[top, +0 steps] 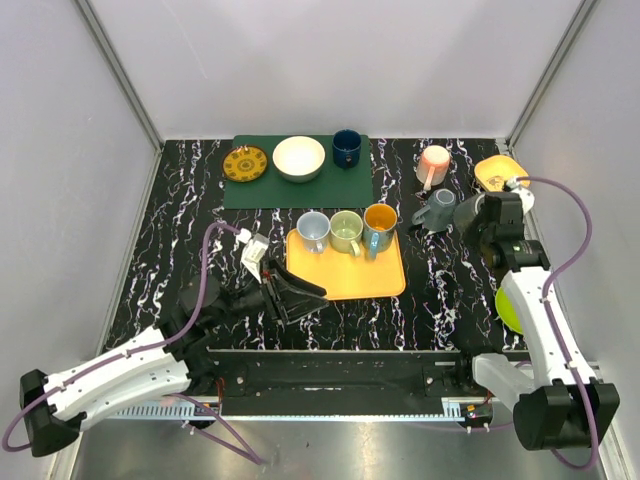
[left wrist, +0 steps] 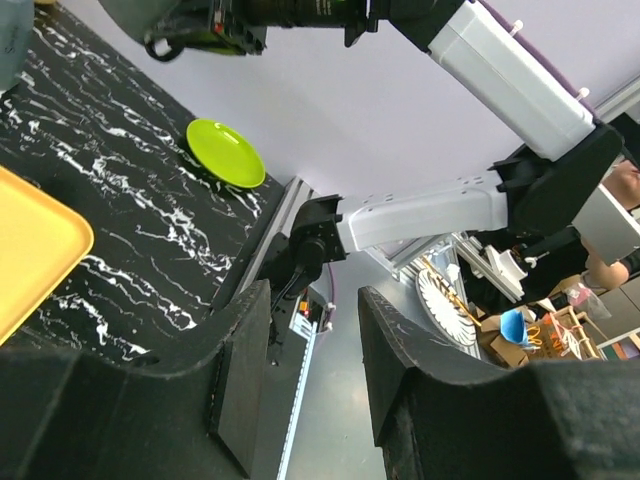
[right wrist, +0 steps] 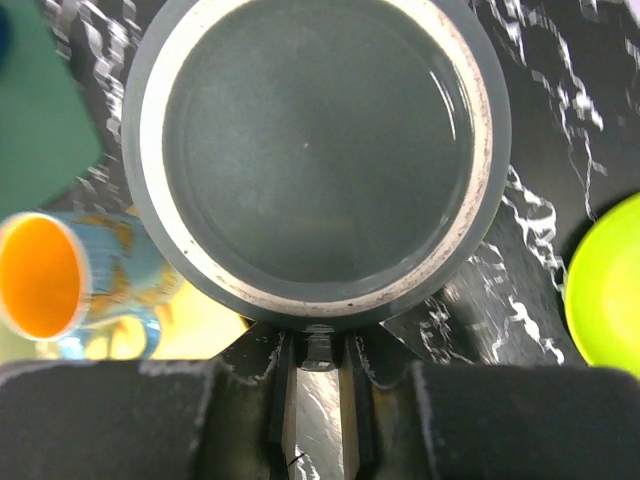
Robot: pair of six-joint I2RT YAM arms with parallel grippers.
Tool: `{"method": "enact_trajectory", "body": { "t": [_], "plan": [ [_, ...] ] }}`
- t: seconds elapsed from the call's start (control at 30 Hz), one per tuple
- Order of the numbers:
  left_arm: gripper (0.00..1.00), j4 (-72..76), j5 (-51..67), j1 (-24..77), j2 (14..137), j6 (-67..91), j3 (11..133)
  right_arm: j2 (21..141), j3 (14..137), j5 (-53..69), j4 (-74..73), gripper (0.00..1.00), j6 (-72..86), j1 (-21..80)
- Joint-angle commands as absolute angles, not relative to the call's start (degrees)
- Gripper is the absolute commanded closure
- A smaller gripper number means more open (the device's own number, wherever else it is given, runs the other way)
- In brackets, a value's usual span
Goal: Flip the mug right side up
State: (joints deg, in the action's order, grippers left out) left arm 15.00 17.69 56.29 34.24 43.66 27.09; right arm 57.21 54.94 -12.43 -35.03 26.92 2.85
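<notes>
The grey mug (top: 437, 211) is right of the yellow tray, tipped, at the tips of my right gripper (top: 463, 213). In the right wrist view the mug (right wrist: 315, 150) fills the frame, its flat base with a pale unglazed ring facing the camera. My right gripper (right wrist: 318, 352) is shut on a narrow grey part at the mug's lower edge, which looks like its handle. My left gripper (top: 312, 293) is open and empty, high above the tray's near left corner. In the left wrist view the left gripper (left wrist: 312, 375) has nothing between its fingers.
A yellow tray (top: 345, 278) holds three upright mugs, the orange-lined one (right wrist: 45, 275) nearest the grey mug. A green mat (top: 355, 185) behind carries a patterned plate, a white bowl and a dark blue mug. A pink mug (top: 433, 163), a yellow bowl (top: 497, 172) and a lime plate (top: 506, 306) stand at the right.
</notes>
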Motion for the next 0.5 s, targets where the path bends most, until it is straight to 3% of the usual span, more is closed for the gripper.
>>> {"method": "enact_trajectory", "body": {
  "t": [0.0, 0.47],
  "plan": [
    [0.57, 16.43, 16.08, 56.07, 34.36, 42.1, 25.58, 57.65, 50.2, -11.52, -31.56, 1.0, 29.53, 2.29],
    [0.58, 16.18, 13.8, 56.07, 36.83, 43.24, 22.94, 69.6, 42.98, -6.94, -21.01, 1.0, 32.17, 2.29]
  ]
}}
